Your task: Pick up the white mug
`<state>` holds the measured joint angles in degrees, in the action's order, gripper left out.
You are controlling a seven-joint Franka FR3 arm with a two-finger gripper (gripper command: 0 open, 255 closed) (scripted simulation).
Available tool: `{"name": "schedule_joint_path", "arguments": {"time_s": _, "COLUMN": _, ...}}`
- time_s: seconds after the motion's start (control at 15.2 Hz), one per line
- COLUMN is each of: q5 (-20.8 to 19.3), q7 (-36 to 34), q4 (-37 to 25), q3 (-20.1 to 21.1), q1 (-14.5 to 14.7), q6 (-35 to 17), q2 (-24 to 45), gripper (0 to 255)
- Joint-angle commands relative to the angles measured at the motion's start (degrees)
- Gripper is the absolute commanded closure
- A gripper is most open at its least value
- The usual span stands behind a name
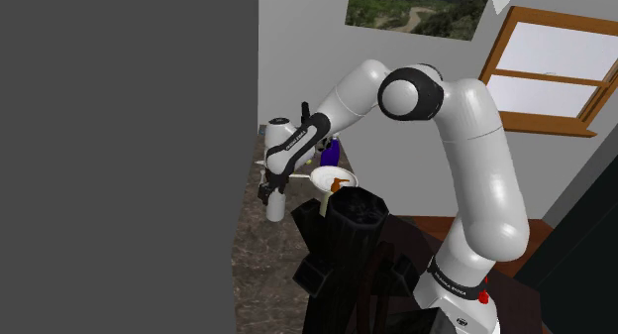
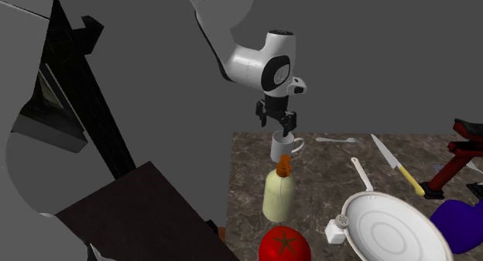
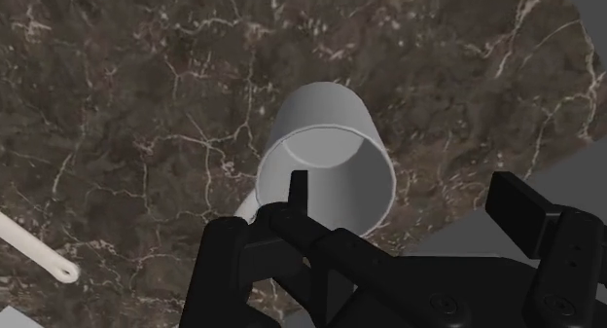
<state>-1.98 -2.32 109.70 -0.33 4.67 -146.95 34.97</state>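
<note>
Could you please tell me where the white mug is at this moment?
In the second exterior view, the white mug sits on the dark marble counter directly under the gripper, just behind the cream bottle.

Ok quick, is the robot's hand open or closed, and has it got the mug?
Gripper: open, with its fingers apart right over the white mug, not holding it.

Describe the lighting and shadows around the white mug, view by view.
Wrist view: the white cylindrical mug is evenly lit, its inside darker grey, with no clear cast shadow on the dark veined marble counter. Second exterior view: flat light, no glare on the mug under the black gripper. Shoulder view: the large grey wall is uniform, unshaded.
</note>
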Motion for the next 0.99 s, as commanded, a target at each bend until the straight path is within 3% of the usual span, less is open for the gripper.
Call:
{"name": "schedule_joint_path", "arguments": {"time_s": 0.0, "q5": -0.3, "q7": 0.1, "q4": -3.7, "q3": 0.0, "q1": 0.2, "q6": -0.2, "q2": 3.4, "gripper": 0}}
{"name": "schedule_joint_path", "arguments": {"time_s": 0.59, "q5": -0.3, "q7": -0.1, "q4": -5.3, "q3": -0.1, "q1": 0.2, "q6": -3.5, "q2": 8.3, "gripper": 0}}
{"name": "schedule_joint_path", "arguments": {"time_s": 0.66, "q5": -0.3, "q7": 0.0, "q4": -5.4, "q3": -0.1, "q1": 0.2, "q6": -3.5, "q2": 8.4, "gripper": 255}}
{"name": "schedule_joint_path", "arguments": {"time_s": 0.92, "q5": -0.3, "q7": 0.0, "q4": -5.3, "q3": -0.1, "q1": 0.2, "q6": -3.5, "q2": 8.4, "gripper": 255}}
